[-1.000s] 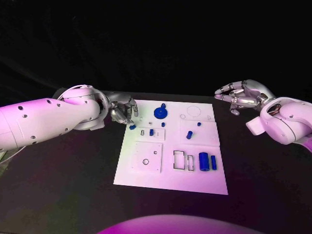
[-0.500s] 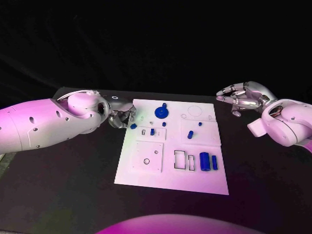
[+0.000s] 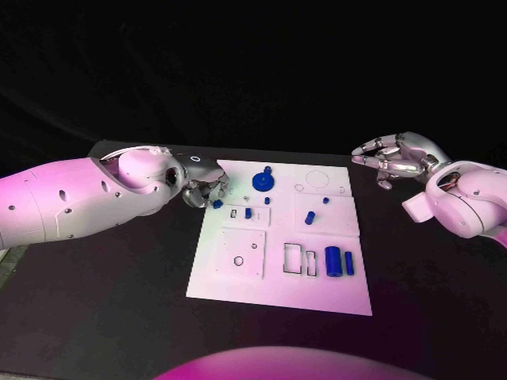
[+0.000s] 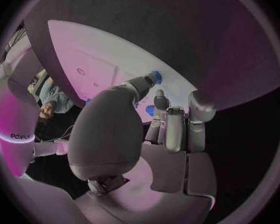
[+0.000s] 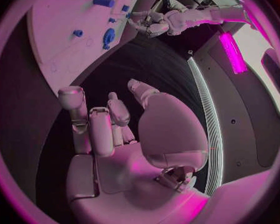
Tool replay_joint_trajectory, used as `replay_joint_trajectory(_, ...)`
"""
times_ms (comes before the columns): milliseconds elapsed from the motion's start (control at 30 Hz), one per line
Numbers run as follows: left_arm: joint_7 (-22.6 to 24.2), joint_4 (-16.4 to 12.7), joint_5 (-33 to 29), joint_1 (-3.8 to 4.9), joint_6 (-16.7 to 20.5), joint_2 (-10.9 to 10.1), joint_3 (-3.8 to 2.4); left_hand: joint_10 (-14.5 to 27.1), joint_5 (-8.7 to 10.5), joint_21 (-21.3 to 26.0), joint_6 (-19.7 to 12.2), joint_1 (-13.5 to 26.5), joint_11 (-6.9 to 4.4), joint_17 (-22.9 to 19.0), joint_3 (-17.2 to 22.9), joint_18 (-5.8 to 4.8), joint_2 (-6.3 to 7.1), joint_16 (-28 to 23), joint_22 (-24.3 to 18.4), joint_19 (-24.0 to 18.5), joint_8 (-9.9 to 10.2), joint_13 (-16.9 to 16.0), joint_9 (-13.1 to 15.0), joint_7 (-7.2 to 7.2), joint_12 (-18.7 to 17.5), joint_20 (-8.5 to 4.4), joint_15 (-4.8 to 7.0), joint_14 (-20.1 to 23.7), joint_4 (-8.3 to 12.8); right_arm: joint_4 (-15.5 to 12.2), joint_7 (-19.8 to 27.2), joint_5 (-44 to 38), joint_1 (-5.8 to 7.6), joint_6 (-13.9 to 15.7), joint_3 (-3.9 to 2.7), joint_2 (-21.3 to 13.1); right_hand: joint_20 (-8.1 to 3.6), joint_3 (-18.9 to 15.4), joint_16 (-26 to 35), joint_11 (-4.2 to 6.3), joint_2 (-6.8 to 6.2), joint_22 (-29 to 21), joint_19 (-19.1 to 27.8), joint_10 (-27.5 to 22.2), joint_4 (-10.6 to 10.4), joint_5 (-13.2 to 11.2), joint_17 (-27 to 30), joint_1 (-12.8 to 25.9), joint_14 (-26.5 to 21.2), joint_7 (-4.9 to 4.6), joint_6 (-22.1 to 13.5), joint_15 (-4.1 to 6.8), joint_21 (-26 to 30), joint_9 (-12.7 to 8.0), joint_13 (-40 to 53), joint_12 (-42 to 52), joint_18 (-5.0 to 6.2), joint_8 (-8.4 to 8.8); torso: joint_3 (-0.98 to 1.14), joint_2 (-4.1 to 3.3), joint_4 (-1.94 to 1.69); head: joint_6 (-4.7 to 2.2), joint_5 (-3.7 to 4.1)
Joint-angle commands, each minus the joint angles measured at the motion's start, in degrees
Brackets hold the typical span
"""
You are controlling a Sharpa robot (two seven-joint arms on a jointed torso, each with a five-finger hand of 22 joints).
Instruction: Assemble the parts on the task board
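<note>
My left hand (image 3: 203,188) has crept to the board's (image 3: 279,294) left edge, fingers curled beside a small blue part (image 3: 217,204), grip uncertain. My right hand (image 3: 393,157) hovers, loosely curled, empty.

Empty right hand (image 5: 124,134) off task board (image 5: 65,25)

Counted: one task board (image 3: 279,294). Eight blue parts (image 3: 248,212) made out on it: one round disc (image 3: 261,184), two long cylinders (image 3: 333,261) side by side, five small pieces (image 3: 308,218), one of these just beside the left hand (image 3: 199,190). Small-piece count uncertain. Two hands in all, counting the right hand (image 3: 393,158).
</note>
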State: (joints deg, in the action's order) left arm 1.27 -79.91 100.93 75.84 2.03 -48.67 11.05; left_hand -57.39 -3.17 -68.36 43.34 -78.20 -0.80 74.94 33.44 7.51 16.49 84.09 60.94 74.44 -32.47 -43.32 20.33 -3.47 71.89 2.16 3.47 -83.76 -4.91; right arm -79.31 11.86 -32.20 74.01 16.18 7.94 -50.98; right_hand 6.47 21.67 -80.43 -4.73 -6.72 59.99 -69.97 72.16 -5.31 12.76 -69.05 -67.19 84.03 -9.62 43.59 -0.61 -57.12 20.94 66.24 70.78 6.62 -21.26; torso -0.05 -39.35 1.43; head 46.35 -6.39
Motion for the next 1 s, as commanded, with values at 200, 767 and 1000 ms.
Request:
replay_joint_trajectory(200, 1.7, 0.6, 0.7, -0.78, -0.2, 0.4, 0.04, -0.1, 0.28, -0.4, 0.3, -0.7, -0.18, 5.5, 0.5, -1.08, -0.34, 0.3, 0.1, 0.3, 0.7, -0.4, -0.3, 0.25, 0.6, 0.04, 0.41, -1.9, 0.1, 0.0, 0.5, -0.5, -0.05, -0.9, 0.0, 0.0, -0.14, 0.0, 0.3, 0.07, 0.01, 0.0, 0.0, 0.3, -0.3, 0.3, -0.1, -0.5, 1.2, -0.04, -0.5, 0.34, 0.4, 0.1, 0.0, 0.0, 1.13, -0.39, 0.03, 0.04, -0.03, 0.14, 0.23)
replay_joint_trajectory(767, 2.0, 1.7, 0.5, -1.32, -0.6, 1.0, 0.05, -1.8, 0.32, -1.1, 2.3, -1.4, -0.2, 6.1, 1.4, -1.23, -1.34, 0.8, 1.0, 0.4, 0.7, -2.9, -0.7, 0.07, 2.3, -0.08, 0.48, -2.2, 0.2, 0.0, 0.5, -0.5, -0.06, -1.0, 0.0, 0.1, -0.14, 0.0, 0.3, 0.07, 0.07, 0.1, 0.0, 0.3, -0.3, 0.3, -0.1, -0.5, 1.2, -0.05, -0.5, 0.34, 0.3, 0.1, 0.0, 0.0, 1.12, -0.4, 0.04, 0.04, -0.09, 0.27, 0.32)
replay_joint_trajectory(1000, 2.2, 2.2, 0.2, -1.35, -0.5, 1.2, 0.05, -1.8, 0.34, -1.5, 5.7, -1.6, 0.21, 6.2, 2.3, -1.3, -2.81, 0.9, 1.5, 0.4, 1.2, -2.9, -1.1, -0.64, 2.4, -0.02, 0.2, -2.2, -0.3, 0.0, 0.5, -0.5, -0.06, -1.0, 0.0, 0.1, -0.14, 0.0, 0.3, 0.07, 0.07, 0.1, 0.0, 0.3, -0.3, 0.3, -0.1, -0.5, 1.2, -0.05, -0.5, 0.34, 0.3, 0.1, 0.0, 0.0, 1.12, -0.4, 0.04, 0.05, -0.03, 0.27, 0.34)
